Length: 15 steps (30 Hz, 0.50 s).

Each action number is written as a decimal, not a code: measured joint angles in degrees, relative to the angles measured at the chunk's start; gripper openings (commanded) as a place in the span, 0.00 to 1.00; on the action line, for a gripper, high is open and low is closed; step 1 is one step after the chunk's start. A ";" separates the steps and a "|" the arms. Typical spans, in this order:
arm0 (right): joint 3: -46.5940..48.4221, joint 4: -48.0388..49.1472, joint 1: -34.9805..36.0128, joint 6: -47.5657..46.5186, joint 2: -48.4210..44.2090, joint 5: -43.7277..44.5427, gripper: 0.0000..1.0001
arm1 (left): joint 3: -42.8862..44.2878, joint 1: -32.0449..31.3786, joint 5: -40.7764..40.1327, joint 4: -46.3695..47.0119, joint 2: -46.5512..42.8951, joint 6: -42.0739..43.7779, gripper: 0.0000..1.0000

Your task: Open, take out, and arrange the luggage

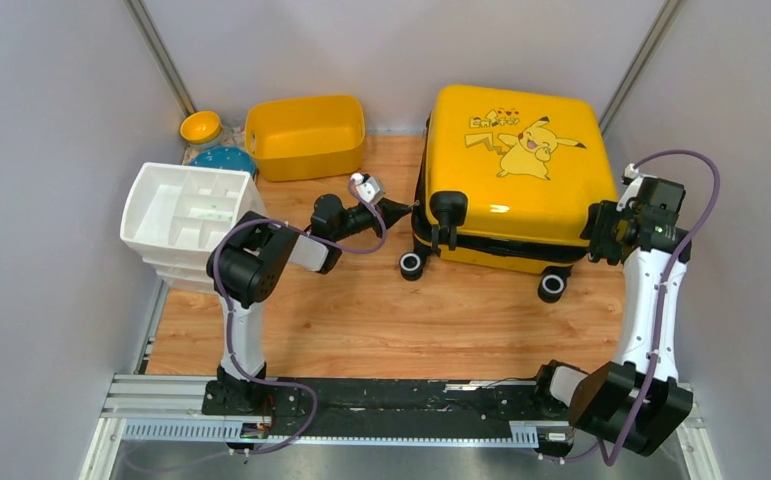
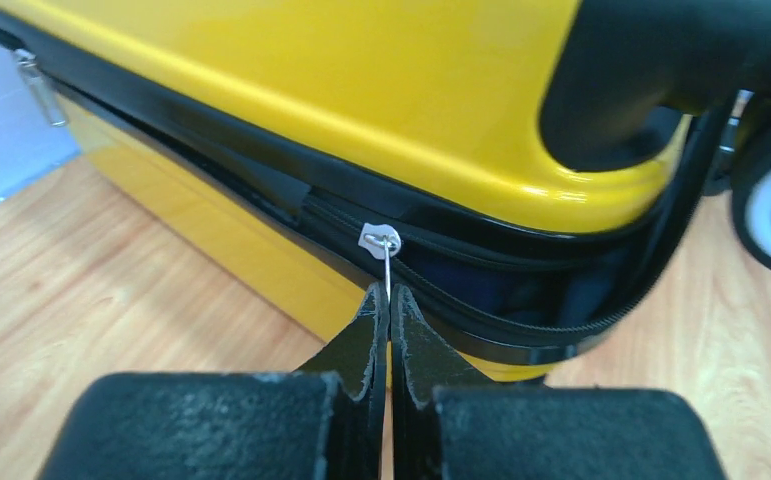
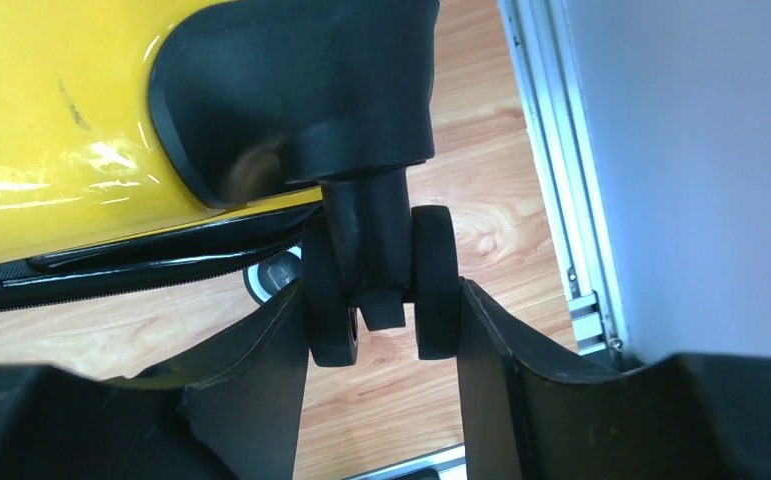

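From above, we saw the yellow luggage (image 1: 506, 180) lying Pikachu-side up on the desk's (image 1: 361, 320) far right. Left wrist: our left pincer (image 2: 389, 298) was shut tight on its silver zipper pull (image 2: 381, 241). Right wrist: our right pincer (image 3: 381, 300), half spread, clamped its black wheel (image 3: 437, 280).

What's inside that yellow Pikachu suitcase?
Mostly hidden. Through the unzipped gap in the luggage only a dark interior shows; the closed lid covers any contents.
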 measured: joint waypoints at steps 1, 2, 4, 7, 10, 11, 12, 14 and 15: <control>0.61 0.11 -0.48 -0.76 0.74 0.09 0.00 | -1.05 -0.61 0.13 0.13 -0.83 -0.22 0.00; 1.07 0.22 -0.81 -1.42 1.29 0.13 0.00 | -1.84 -1.11 0.13 0.28 -1.49 -0.48 0.00; 1.40 0.44 -1.14 -2.62 1.66 0.17 0.00 | -2.23 -1.62 -0.13 0.07 -1.92 -0.81 0.00; 1.40 0.44 -1.14 -3.82 1.66 0.20 0.00 | -2.16 -1.49 -1.07 -0.79 -1.95 -0.94 0.00; 1.40 0.50 -1.14 -4.44 1.66 0.22 0.00 | 0.33 -1.29 -2.67 -3.76 -1.77 -0.70 0.00; 1.40 0.50 -1.14 -4.66 1.66 0.22 0.00 | 2.36 -1.20 -3.67 -5.27 -1.36 -0.59 0.00; 1.40 0.55 -1.14 -4.83 1.66 0.24 0.00 | 4.74 -1.05 -4.68 -7.15 -0.59 -0.46 0.00; 1.40 0.55 -1.16 -4.98 1.64 0.15 0.00 | 10.05 -0.61 -4.37 -11.17 1.86 -0.83 0.00; 1.40 0.68 -1.14 -4.98 1.62 0.02 0.00 | 12.55 -0.59 -4.20 -12.96 3.23 -1.16 0.00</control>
